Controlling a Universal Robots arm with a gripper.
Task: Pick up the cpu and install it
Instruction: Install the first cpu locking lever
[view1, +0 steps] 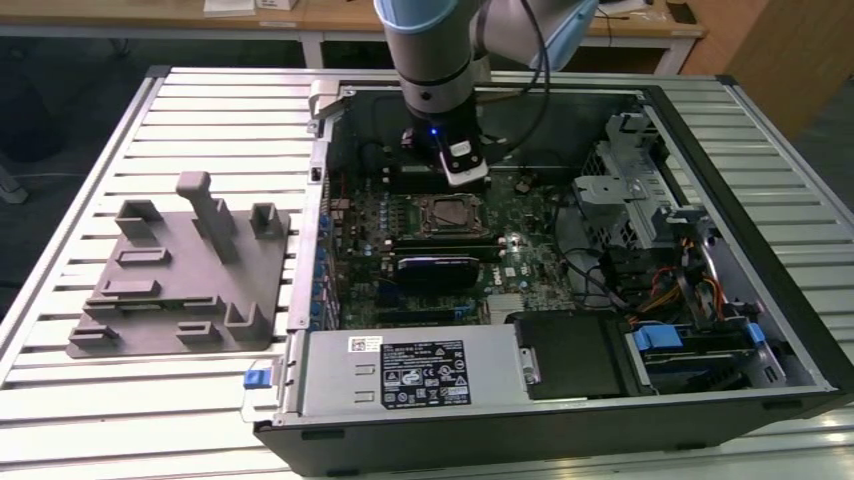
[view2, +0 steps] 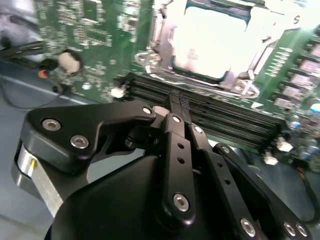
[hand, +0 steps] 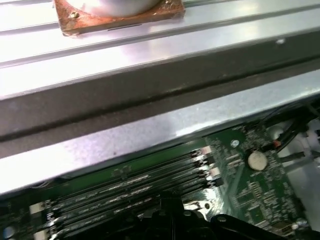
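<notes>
The cpu, a square chip with a silvery-white top, lies flat inside the metal-framed socket on the green motherboard. In the exterior view my gripper hangs inside the open computer case, just behind the socket and above the board. In the second wrist view the black fingers meet at the gripper's tip, shut with nothing between them. That tip sits over the black memory slots, a short way from the cpu and not touching it.
A grey plastic fixture stands on the slatted table at the exterior view's left. The case's metal wall runs close beside the memory slots. A power supply, drive cage and cables crowd the case.
</notes>
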